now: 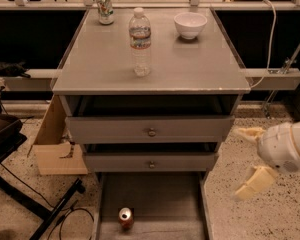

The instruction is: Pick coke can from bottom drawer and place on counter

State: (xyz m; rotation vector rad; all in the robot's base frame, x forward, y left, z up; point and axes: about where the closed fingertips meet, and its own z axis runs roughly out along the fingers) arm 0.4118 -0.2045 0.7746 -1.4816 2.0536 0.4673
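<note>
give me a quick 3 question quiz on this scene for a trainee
1. How many things stand on the counter?
2. True or false: the coke can stands in the open bottom drawer.
3. Where is the pincer?
A) above the counter
B) right of the cabinet, below counter level, open
C) shut on the can

Key
1. Three: green can, bottle, bowl.
2. True.
3. B.
</note>
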